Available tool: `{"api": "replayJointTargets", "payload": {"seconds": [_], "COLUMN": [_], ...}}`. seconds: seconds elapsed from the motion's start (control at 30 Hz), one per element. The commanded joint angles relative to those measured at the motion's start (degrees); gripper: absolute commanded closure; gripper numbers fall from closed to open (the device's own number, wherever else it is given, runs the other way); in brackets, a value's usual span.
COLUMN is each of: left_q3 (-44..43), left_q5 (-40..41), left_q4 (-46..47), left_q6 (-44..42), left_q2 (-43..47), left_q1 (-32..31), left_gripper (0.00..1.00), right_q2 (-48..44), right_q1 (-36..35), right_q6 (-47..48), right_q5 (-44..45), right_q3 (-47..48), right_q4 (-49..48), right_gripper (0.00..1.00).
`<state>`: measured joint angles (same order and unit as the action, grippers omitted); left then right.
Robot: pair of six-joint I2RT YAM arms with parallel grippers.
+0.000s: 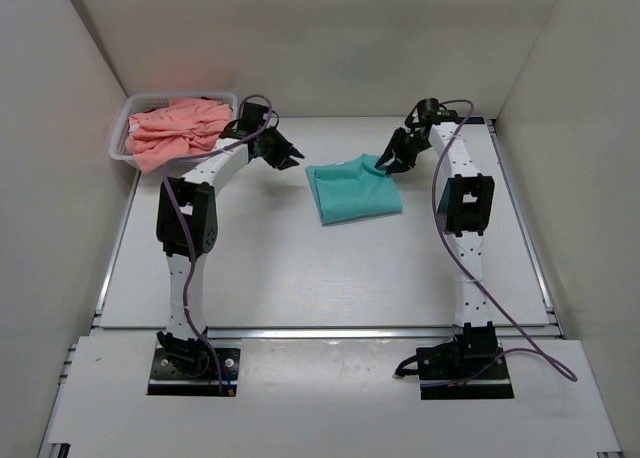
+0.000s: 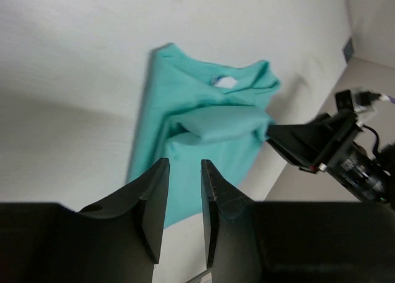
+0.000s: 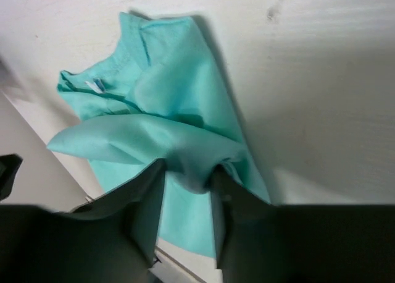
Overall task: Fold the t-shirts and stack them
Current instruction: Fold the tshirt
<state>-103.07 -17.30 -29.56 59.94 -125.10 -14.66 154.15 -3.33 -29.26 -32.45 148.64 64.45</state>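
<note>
folded teal t-shirt (image 1: pixel 355 190) lies on the bench (image 1: pixel 300 268). right fingers (image 3: pixel 145 215) apart at its raised fold. left fingers (image 2: pixel 151 209) narrowly apart, empty.

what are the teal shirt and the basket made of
Teal shirt: soft, matte cloth, likely a cotton jersey. It creases and lies in limp folds, and bunches easily.
Basket: white and rigid, and it looks like moulded plastic. Its walls are an open mesh that holds its shape around the cloth inside.

The white table (image 1: pixel 300 268) carries a folded teal t-shirt (image 1: pixel 352 193) near its middle and a white mesh basket (image 1: pixel 120 136) of pink t-shirts (image 1: pixel 175 130) at its far left corner.
</note>
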Motion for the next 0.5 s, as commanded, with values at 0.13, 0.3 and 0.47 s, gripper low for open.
{"api": "replayJointTargets", "payload": {"seconds": [0.13, 0.3, 0.47], "left_q3": [-10.5, -17.9, -17.4], "left_q5": [0.7, -0.7, -0.6], "left_q4": [3.8, 1.4, 0.5], "left_q6": [-0.5, -0.3, 0.5], "left_q2": [-1.4, -6.9, -9.6], "left_q1": [-6.5, -8.9, -11.0], "left_gripper": [0.64, 0.68, 0.72], "right_q2": [-3.0, -6.1, -8.5], "right_q1": [-1.1, -0.2, 0.7], "right_q6": [-0.4, 0.2, 1.7], "right_q5": [-1.5, 0.1, 0.8], "right_q3": [3.8, 3.6, 2.9], "right_q4": [-8.6, -11.1, -11.1], "right_gripper": [0.43, 0.33, 0.29]}}
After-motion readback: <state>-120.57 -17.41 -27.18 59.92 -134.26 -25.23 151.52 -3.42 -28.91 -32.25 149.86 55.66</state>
